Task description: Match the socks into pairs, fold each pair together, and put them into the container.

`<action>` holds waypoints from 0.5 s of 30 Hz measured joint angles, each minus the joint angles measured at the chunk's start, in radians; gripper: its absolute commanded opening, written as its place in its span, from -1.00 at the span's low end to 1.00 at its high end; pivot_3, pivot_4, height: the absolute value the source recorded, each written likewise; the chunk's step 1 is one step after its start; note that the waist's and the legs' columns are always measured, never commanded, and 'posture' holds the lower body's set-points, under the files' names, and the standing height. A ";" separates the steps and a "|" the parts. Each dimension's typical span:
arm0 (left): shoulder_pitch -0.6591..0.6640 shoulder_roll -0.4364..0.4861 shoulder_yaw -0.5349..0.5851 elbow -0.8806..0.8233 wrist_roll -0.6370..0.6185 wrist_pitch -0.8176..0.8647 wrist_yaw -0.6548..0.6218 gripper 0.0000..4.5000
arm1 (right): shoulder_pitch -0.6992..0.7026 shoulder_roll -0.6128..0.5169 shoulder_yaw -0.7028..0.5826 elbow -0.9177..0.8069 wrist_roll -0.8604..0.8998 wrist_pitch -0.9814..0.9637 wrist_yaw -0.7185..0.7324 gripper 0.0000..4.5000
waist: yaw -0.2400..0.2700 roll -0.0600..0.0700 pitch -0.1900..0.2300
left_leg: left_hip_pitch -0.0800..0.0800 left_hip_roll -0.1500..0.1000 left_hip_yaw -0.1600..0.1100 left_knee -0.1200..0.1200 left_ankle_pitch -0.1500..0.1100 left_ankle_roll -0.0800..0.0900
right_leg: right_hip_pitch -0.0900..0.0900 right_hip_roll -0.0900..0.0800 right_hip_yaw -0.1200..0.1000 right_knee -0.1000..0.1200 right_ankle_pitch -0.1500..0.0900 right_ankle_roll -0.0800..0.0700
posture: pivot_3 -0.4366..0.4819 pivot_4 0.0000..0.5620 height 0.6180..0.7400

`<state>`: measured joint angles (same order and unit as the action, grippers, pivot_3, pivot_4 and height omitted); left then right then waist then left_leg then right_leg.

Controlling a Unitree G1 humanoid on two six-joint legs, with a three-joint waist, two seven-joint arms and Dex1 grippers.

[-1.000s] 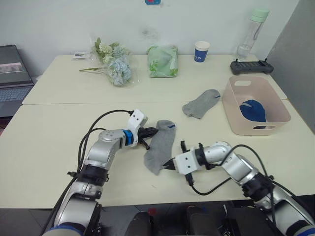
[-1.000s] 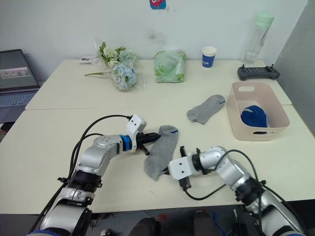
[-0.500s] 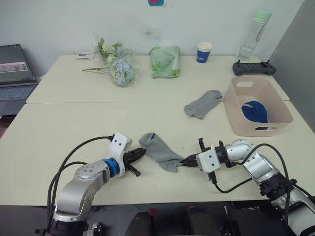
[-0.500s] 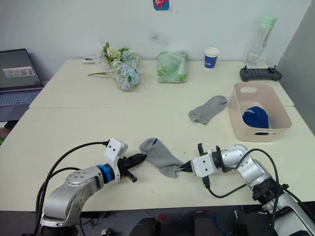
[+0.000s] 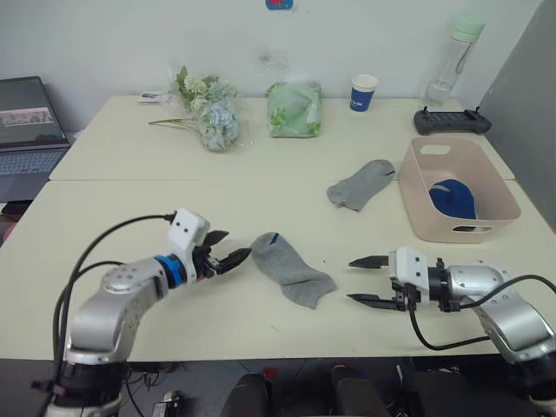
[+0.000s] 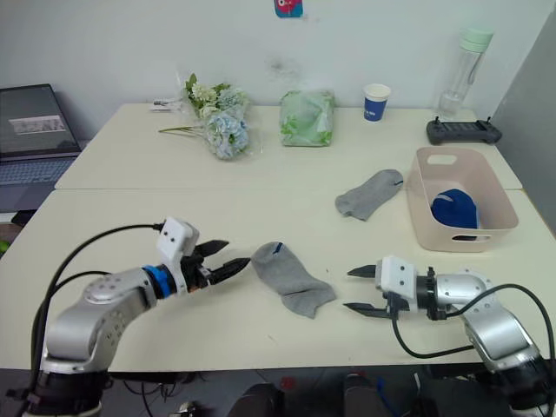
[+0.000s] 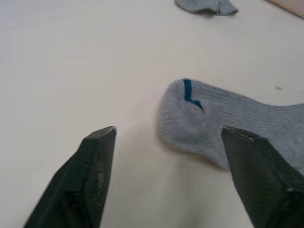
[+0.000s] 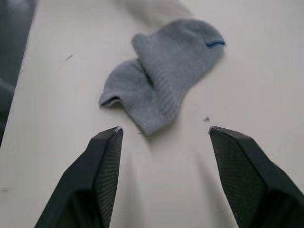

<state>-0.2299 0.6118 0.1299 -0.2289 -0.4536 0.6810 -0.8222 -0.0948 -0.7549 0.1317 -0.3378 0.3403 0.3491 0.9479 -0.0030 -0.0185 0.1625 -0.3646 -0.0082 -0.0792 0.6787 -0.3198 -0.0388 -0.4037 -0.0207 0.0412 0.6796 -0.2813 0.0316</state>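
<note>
A grey sock [image 5: 290, 271] with a small blue mark lies flat on the near table between my two grippers, touched by neither. My left gripper [image 5: 228, 252] stands open just left of its toe end; the sock [image 7: 223, 123] shows ahead of those fingers. To the right of the cuff end, a short gap away, my right gripper [image 5: 364, 280] is open, and the sock [image 8: 161, 78] lies beyond its fingers. A second grey sock [image 5: 360, 183] lies further back, beside the pink container [image 5: 415, 213], which holds a folded blue pair [image 5: 451, 195].
At the back of the far table are a bunch of flowers [image 5: 207, 113], a green wrapped bundle [image 5: 293, 109], a blue-and-white paper cup [image 5: 363, 92], a clear bottle [image 5: 450, 59] and a black controller [image 5: 452, 120]. A laptop [image 5: 26, 130] sits at far left.
Both grippers have opened, let go of the grey sock and drawn back from it, left to the left and right to the right. The sock now lies flat.
</note>
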 measured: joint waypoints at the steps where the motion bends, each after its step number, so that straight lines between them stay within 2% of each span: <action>1: -0.033 0.014 -0.016 0.030 0.003 -0.023 -0.032 0.68 | 0.011 0.018 -0.010 -0.031 0.031 0.097 -0.049 0.40 | 0.000 0.000 0.000 | 0.000 -0.001 0.000 0.000 0.000 0.000 | 0.000 0.000 0.000 0.000 0.000 0.000 | -0.05 -0.47 1.00; 4: -0.174 0.035 -0.111 0.207 0.085 -0.150 -0.110 0.68 | 0.028 0.120 -0.037 -0.131 0.182 0.410 -0.197 0.40 | 0.000 0.001 0.000 | 0.000 -0.001 0.000 0.000 0.000 0.000 | 0.000 0.001 -0.001 0.000 0.000 0.000 | -0.05 -0.47 1.00; 10: -0.281 0.005 -0.268 0.471 0.222 -0.329 -0.196 0.68 | 0.004 0.205 -0.033 -0.174 0.270 0.660 -0.338 0.40 | -0.007 0.000 0.000 | -0.001 -0.001 0.003 0.000 0.000 0.000 | -0.001 0.001 -0.001 -0.001 0.000 0.000 | -0.05 -0.47 1.00; 13: -0.289 -0.007 -0.286 0.531 0.252 -0.365 -0.199 0.41 | -0.010 0.261 -0.045 -0.176 0.301 0.721 -0.386 0.40 | -0.009 0.000 0.000 | 0.000 0.000 0.002 0.000 0.000 0.001 | -0.002 0.002 -0.001 0.000 0.000 0.000 | -0.05 -0.47 1.00; 15: -0.292 -0.007 -0.286 0.552 0.263 -0.376 -0.201 0.13 | -0.014 0.301 -0.051 -0.176 0.324 0.756 -0.411 0.32 | -0.012 0.000 0.000 | 0.000 0.000 0.001 0.000 0.000 0.001 | -0.001 0.002 -0.001 0.000 0.000 0.000 | -0.05 -0.47 1.00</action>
<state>-0.5214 0.6046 -0.1563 0.3229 -0.1905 0.3046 -1.0231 -0.1087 -0.4537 0.0811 -0.5139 0.6645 1.1051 0.5374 -0.0151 -0.0182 0.1623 -0.3649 -0.0079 -0.0781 0.6784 -0.3200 -0.0381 -0.4052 -0.0188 0.0397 0.6800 -0.2813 0.0316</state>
